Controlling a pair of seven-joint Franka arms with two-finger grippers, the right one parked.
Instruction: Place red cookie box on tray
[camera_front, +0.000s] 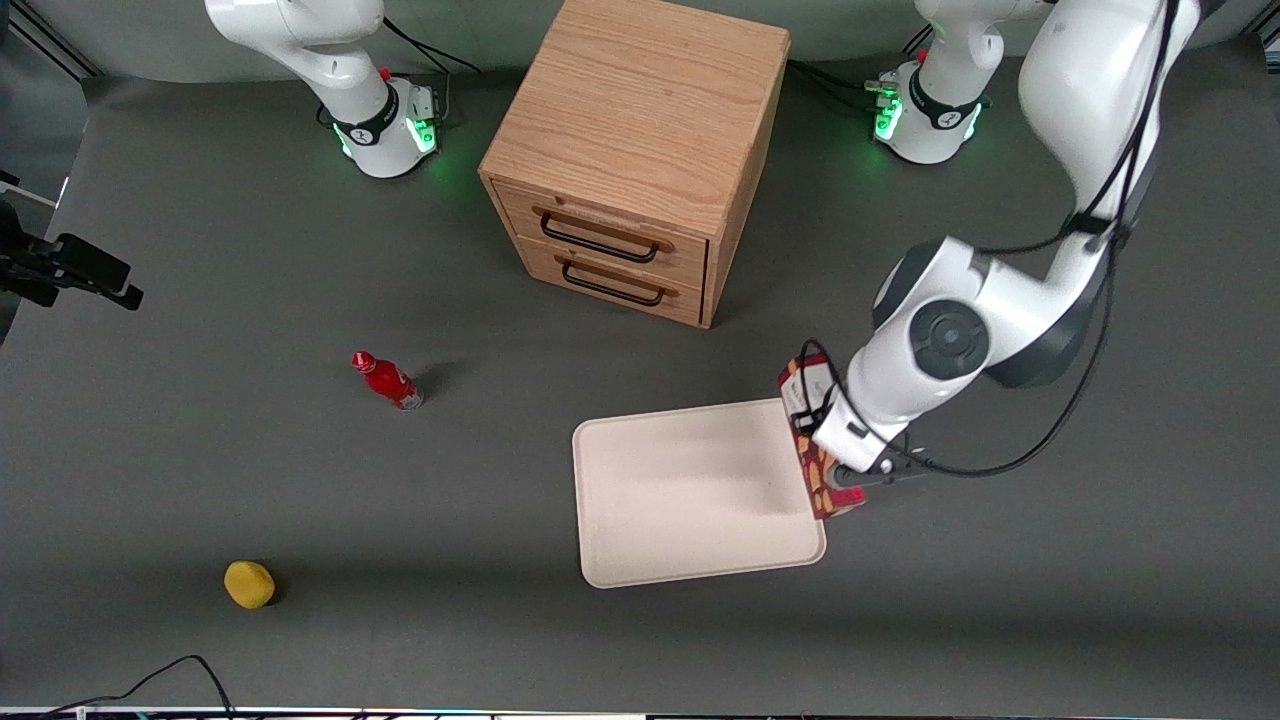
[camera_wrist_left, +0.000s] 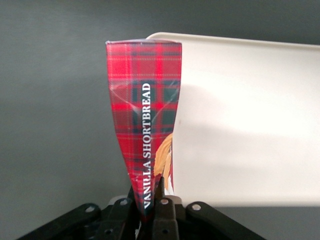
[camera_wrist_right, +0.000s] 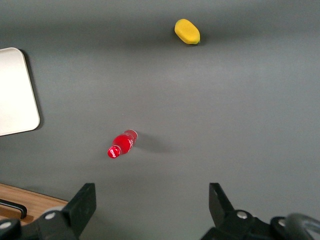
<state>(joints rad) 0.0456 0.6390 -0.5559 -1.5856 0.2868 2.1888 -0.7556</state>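
The left arm's gripper (camera_front: 850, 470) hangs over the tray's edge at the working arm's end of the table, its jaws pinched narrow on the slim dark-red tartan cookie box (camera_wrist_left: 145, 125), holding it around its middle. The carton reaches straight out from between the jaws, just over the rim of the flat cream-white tray (camera_wrist_left: 240, 115), as far as I can judge.

To finish this well, I'd say the box needs carrying sideways until its whole length sits above the bare floor of the tray, then lowering until it rests before the jaws part. Letting go here would likely catch the rim or drop it on the grey table.

The box's long axis runs along the tray's short edge, the end seen beyond the jaws pointing away from the wooden two-drawer cabinet (camera_front: 635, 150).
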